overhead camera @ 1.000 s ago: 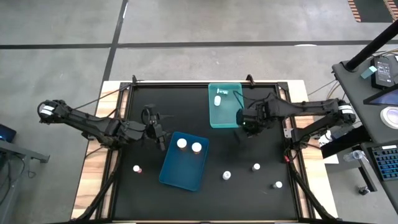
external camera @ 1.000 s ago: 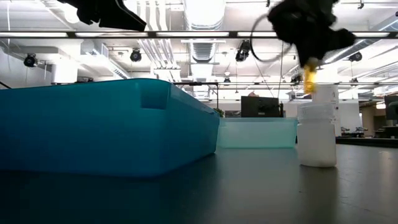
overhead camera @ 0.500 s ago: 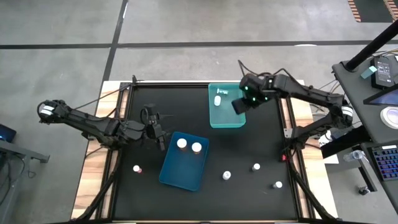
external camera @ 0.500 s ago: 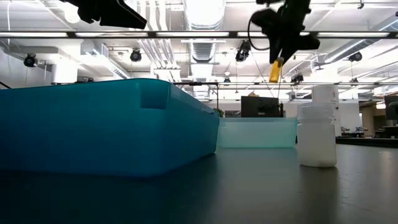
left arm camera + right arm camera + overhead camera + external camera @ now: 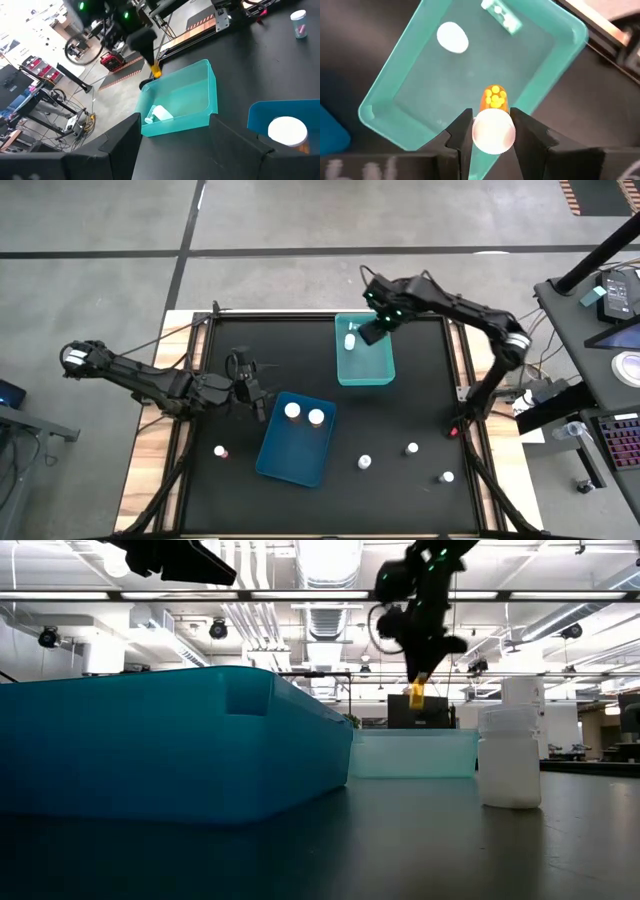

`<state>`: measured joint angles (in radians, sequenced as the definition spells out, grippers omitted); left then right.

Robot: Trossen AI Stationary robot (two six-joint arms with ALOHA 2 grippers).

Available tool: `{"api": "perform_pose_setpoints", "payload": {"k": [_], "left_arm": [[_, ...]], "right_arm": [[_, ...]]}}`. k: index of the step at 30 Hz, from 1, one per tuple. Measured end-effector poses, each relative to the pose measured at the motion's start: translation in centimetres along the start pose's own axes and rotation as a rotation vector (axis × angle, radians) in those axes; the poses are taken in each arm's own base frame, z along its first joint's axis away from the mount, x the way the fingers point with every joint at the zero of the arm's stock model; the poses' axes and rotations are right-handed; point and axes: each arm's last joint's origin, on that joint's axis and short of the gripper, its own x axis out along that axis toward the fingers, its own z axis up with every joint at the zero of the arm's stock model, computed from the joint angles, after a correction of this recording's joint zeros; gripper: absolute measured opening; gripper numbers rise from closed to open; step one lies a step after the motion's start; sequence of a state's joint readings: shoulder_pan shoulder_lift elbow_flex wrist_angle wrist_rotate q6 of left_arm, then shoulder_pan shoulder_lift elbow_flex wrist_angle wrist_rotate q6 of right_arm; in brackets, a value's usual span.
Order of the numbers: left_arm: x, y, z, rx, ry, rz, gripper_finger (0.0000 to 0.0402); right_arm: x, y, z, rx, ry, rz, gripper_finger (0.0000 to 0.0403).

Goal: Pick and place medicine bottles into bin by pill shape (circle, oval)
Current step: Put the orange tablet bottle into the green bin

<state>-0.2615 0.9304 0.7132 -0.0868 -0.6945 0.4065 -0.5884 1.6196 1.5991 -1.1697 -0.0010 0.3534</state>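
Note:
My right gripper (image 5: pixel 372 330) hangs over the far part of the light teal bin (image 5: pixel 365 365), shut on an amber medicine bottle (image 5: pixel 493 100) with a white cap. One white bottle and one clear bottle with white pills lie in that bin. My left gripper (image 5: pixel 258 402) waits open and empty beside the left edge of the blue bin (image 5: pixel 297 442), where two white-capped bottles (image 5: pixel 292 411) stand. Several more bottles (image 5: pixel 365 463) stand on the black table toward the near edge, one of them (image 5: pixel 220 451) left of the blue bin. My right gripper pinches the amber bottle at its white cap (image 5: pixel 492 131) between the two fingers. The fingers come from above, slanting steeply down. The amber body (image 5: pixel 416 693) hangs below the fingertips, lifted clear above the teal bin.
The black table top (image 5: pixel 420 400) lies bare between the teal bin and the right edge. In the low view a white bottle (image 5: pixel 510 755) stands in front of the teal bin (image 5: pixel 412 753). Wooden boards (image 5: pixel 150 470) and frame rails border the table.
My right gripper has carried the amber bottle from beside the teal bin's near right corner toward the table's far edge and leftward, and now stands over the bin's far part. It has rolled about its own axis on the way. The bottle stays held and clear.

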Motion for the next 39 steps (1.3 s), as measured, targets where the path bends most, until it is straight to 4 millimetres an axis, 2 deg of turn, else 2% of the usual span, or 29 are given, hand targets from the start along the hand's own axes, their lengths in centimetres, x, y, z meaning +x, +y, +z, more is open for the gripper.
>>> {"api": "perform_pose_setpoints", "payload": {"k": [7, 13, 19, 28, 39], "left_arm": [[0.0, 0.0, 0.0, -0.001, 0.000, 0.000, 0.0219], [0.0, 0.0, 0.0, -0.006, 0.001, 0.000, 0.0219], [0.0, -0.1, -0.1, -0.003, 0.004, -0.002, 0.0219], [0.0, -0.1, -0.1, -0.002, 0.005, -0.002, 0.0219], [0.0, -0.1, -0.2, -0.002, 0.005, -0.002, 0.0219]], "right_arm": [[3.5, -1.2, 3.6, -0.070, 0.070, 0.008, 0.0108], [6.3, -2.7, 5.2, -0.100, 0.126, 0.005, 0.0108], [8.6, -4.2, 5.6, -0.147, 0.192, -0.006, 0.0109], [10.9, -4.5, 5.8, -0.190, 0.241, -0.007, 0.0109], [11.2, -4.5, 5.8, -0.181, 0.242, -0.010, 0.0121]]}}
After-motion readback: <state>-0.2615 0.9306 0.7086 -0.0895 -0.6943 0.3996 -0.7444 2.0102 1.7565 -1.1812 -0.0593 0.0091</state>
